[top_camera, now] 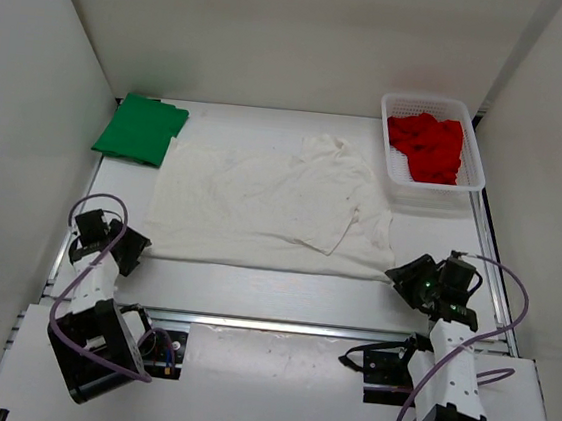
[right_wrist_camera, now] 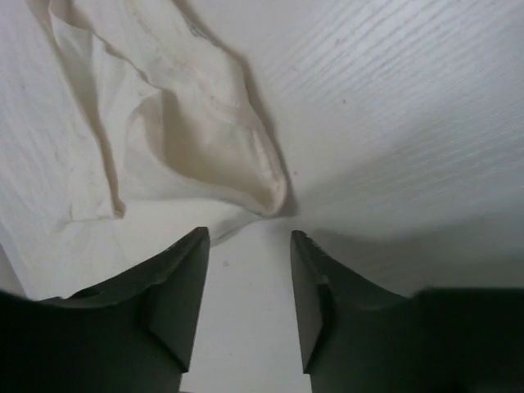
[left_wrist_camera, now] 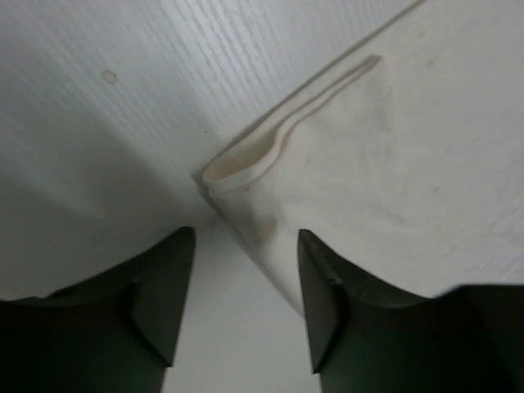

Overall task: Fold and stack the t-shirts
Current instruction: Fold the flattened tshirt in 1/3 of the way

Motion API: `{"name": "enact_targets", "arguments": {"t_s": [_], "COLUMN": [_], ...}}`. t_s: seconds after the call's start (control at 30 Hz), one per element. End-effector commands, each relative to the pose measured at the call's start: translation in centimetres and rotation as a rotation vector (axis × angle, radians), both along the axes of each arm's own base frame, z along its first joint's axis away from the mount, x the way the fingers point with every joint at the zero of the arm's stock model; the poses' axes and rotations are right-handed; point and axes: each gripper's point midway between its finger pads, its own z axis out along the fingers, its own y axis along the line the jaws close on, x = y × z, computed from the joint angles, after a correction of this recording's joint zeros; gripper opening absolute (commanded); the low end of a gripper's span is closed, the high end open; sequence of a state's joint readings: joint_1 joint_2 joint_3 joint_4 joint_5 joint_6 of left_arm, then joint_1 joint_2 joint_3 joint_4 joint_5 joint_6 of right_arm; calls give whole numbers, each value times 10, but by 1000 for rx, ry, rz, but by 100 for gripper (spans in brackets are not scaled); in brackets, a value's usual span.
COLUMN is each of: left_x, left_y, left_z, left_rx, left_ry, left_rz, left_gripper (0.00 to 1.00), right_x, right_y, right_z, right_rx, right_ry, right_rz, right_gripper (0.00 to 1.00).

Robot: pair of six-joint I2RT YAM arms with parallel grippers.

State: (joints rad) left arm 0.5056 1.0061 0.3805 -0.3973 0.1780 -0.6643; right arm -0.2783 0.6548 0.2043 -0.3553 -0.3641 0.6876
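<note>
The white t-shirt [top_camera: 272, 205] lies spread over the middle of the table, partly folded, with a wrinkled layer on its right half. My left gripper [top_camera: 134, 245] stands open at its near left corner [left_wrist_camera: 246, 168], with nothing between the fingers [left_wrist_camera: 168, 295]. My right gripper [top_camera: 402, 276] is open at the near right corner [right_wrist_camera: 246, 176], jaws apart and holding nothing. A folded green t-shirt [top_camera: 141, 127] rests at the far left. The red t-shirt [top_camera: 427, 145] sits crumpled in the basket.
A white mesh basket [top_camera: 470, 180] stands at the far right corner. White walls close in the table on the left, back and right. A metal rail [top_camera: 279, 325] runs along the near edge between the arm bases.
</note>
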Motion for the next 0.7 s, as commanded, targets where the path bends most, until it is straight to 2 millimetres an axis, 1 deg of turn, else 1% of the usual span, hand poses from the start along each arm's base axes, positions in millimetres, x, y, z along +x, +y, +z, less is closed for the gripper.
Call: {"name": "enact_targets", "arguments": {"t_s": [0.0,0.03,0.07,0.1,0.13,0.17,0.2,0.23,0.27,0.3,0.33,0.37,0.4,0.43,0.47,0.5,0.53,0.57,0.6,0.63,0.67], "left_x": [18,23,33,39,51,57,64,69,72,77,79,79,76,79,75,69,72,64,63,61,60], "left_y": [8,8,6,0,-3,-14,-27,-36,-56,-72,-80,-103,-137,-146,-172,-202,-213,-233,-245,-257,-265], "left_z": [37,45,58,66,83,89,96,101,111,114,115,116,117,119,120,123,127,116,109,112,104], "left_rx": [72,92,121,138,160,165,163,160,138,124,110,100,79,96,107,88,86,68,53,26,2], "left_ry": [-46,-64,-94,-118,-191,-232,-285,-334,-397,-449,-469,-482,-503,-522,-538,-569,-600,-574,-560,-582,-568], "left_rz": [-27,-48,-76,-112,-142,-190,-233,-267,-334,-385,-396,-456,-551,-558,-626,-707,-726,-799,-838,-881,-916], "left_gripper": [70,70,70,70,68,66,64,62,58,55,46,44,42,39,35,33,32,31,32,32,32], "right_x": [24,29,31,38,40,45,50,48,59,58,59,69,69,73,78,78,79,83,89,90,91], "right_y": [-8,-10,-5,1,10,20,29,51,55,73,97,101,118,129,136,139,143,146,144,144,143], "right_z": [53,67,73,83,85,91,89,85,94,83,85,93,85,78,81,65,59,59,56,52,47], "right_rx": [-100,-112,-108,-95,-81,-64,-66,-58,-93,-133,-153,-181,-194,-189,-174,-174,-175,-168,-168,-149,-135], "right_ry": [-120,-153,-172,-212,-228,-261,-263,-259,-292,-265,-258,-277,-263,-234,-239,-201,-190,-201,-208,-207,-193], "right_rz": [50,52,82,123,169,206,227,296,286,338,417,409,477,521,538,559,573,574,560,564,566], "right_gripper": [46,49,50,50,47,43,28,19,13,1,0,0,0,0,0,4,12,15,22,27,29]}}
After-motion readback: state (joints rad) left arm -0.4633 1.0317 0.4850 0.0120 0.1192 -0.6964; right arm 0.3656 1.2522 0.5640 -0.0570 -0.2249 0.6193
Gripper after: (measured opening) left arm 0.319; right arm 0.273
